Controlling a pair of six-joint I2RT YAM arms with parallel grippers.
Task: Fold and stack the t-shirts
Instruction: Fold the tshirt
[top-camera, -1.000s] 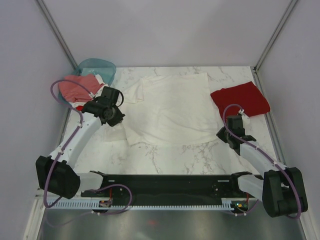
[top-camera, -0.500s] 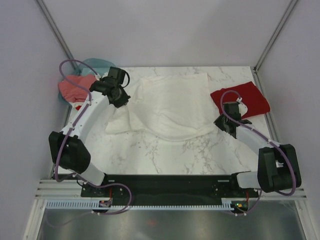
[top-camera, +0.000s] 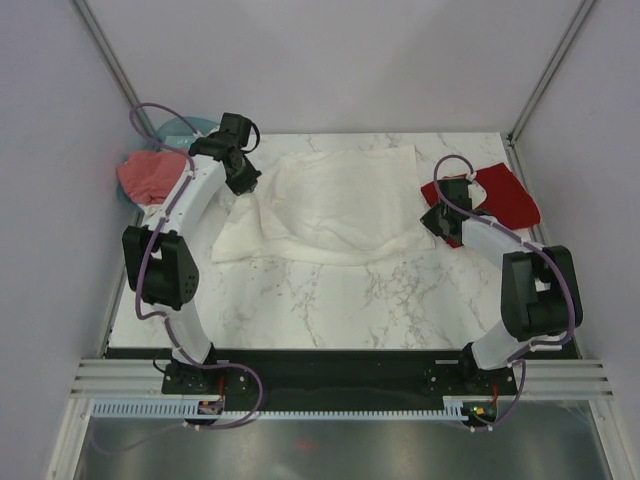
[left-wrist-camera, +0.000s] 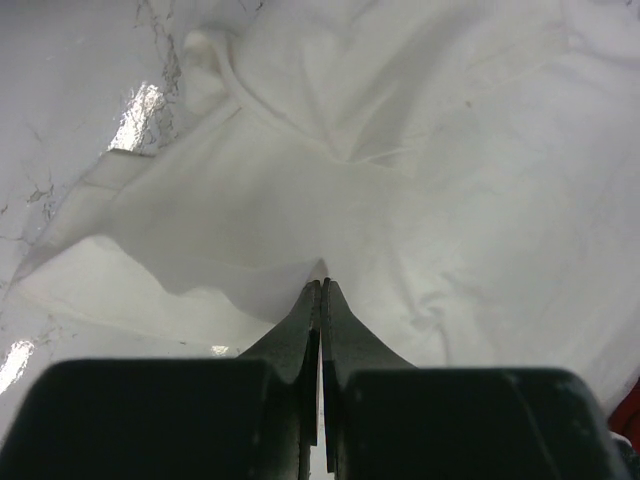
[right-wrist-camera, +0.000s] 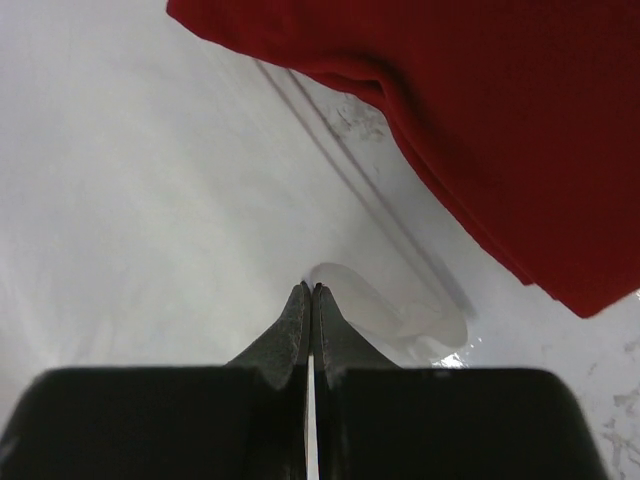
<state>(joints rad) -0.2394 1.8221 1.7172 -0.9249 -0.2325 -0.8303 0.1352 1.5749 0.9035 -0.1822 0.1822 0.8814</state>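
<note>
White t-shirt (top-camera: 340, 205) sits mid-table, spread over the far half of the marble table (top-camera: 330, 300). Rumpled, not flat: near edge sags in a curve between the two arms, and a loose flap trails off toward the near-left.

Left gripper (top-camera: 240, 178) is on the shirt's left side. Wrist view shows its fingers (left-wrist-camera: 305, 320) pressed together with white fabric (left-wrist-camera: 400, 150) pinched at the tips and cloth tented up around the pinch.

Right gripper (top-camera: 432, 222) is on the shirt's right edge. Jaws closed, fingers (right-wrist-camera: 298, 320) clamped on a small fold of the white cloth (right-wrist-camera: 120, 230). The fold pokes out just past the tips.

Dark red t-shirt (top-camera: 500, 195) lies folded at the right side of the table, just beside the right gripper. In the right wrist view its edge (right-wrist-camera: 480, 100) runs close past the white cloth; can't tell if they touch.

Pinkish-red t-shirt (top-camera: 150, 175) is bunched at the far-left corner by the teal basket (top-camera: 196, 125), which is partly hidden behind the left arm and cable.
</note>
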